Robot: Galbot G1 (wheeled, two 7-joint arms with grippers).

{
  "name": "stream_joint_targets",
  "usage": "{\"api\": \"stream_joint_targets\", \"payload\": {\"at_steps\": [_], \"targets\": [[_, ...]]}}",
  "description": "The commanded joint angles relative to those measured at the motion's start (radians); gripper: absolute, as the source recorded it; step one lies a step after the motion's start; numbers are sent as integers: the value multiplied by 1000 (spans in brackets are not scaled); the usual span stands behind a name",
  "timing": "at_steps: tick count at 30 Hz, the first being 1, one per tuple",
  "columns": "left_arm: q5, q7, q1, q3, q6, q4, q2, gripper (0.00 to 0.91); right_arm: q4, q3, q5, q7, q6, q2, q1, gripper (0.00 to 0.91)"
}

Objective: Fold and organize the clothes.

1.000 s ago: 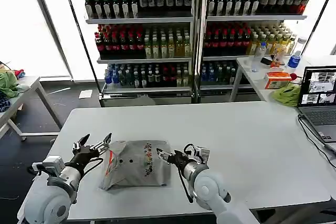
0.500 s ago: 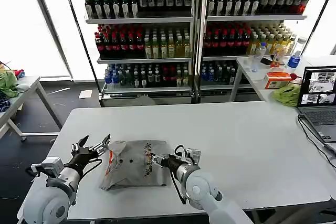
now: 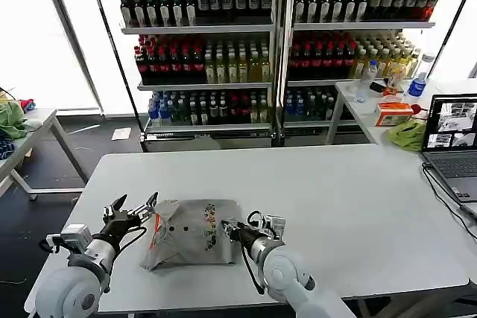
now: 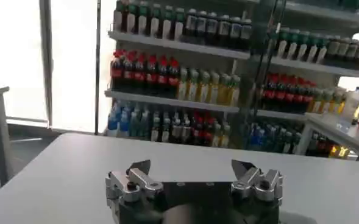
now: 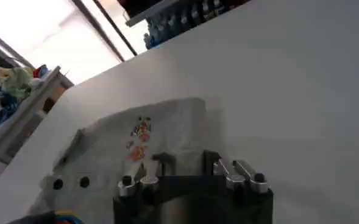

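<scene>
One of the clothes, a folded light grey shirt (image 3: 192,233), lies on the white table (image 3: 335,199) near the front edge. It has a small multicoloured print (image 3: 210,233), an orange strip (image 3: 155,233) and small buttons on its left side. My left gripper (image 3: 135,207) hovers open just left of the shirt, and in the left wrist view this left gripper (image 4: 191,167) faces bare table. My right gripper (image 3: 229,229) is at the shirt's right edge. In the right wrist view the right gripper (image 5: 188,161) has its fingers closed over the shirt (image 5: 149,143).
A laptop (image 3: 455,143) and its cable sit at the table's right edge. A green cloth heap (image 3: 406,134) lies on the far right side table, another (image 3: 10,118) on the left one. Bottle shelves (image 3: 223,35) stand behind.
My right gripper has lowered and closed at the shirt's right edge. The left gripper has barely shifted and stays open.
</scene>
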Motion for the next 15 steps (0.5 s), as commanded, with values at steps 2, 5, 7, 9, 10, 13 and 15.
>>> {"api": "stream_joint_targets", "payload": {"at_steps": [2,5,7,9,10,13,15], "targets": [[0,-2,2,-2,1,0,-2,907,4,6,-15,0,-1,-9,-2,0],[0,-3,3,-2,1,1,-4,907,4,17,-20,-12,2,-16,-3,0],[1,-5,3,-2,2,-1,-5,907,8,26,-18,-10,2,-22,-4,0],[1,-7,2,-4,3,-3,-7,907,16,47,-18,-11,1,-36,-3,0],[0,-8,1,-5,3,-5,-8,907,20,64,-15,-14,-1,-44,-4,0],[-1,-8,-2,-6,4,-10,-12,907,30,105,-23,-37,-2,-82,-4,0],[-1,-7,-9,-6,4,-8,-17,907,31,133,-41,-59,-3,-111,-7,0]]}}
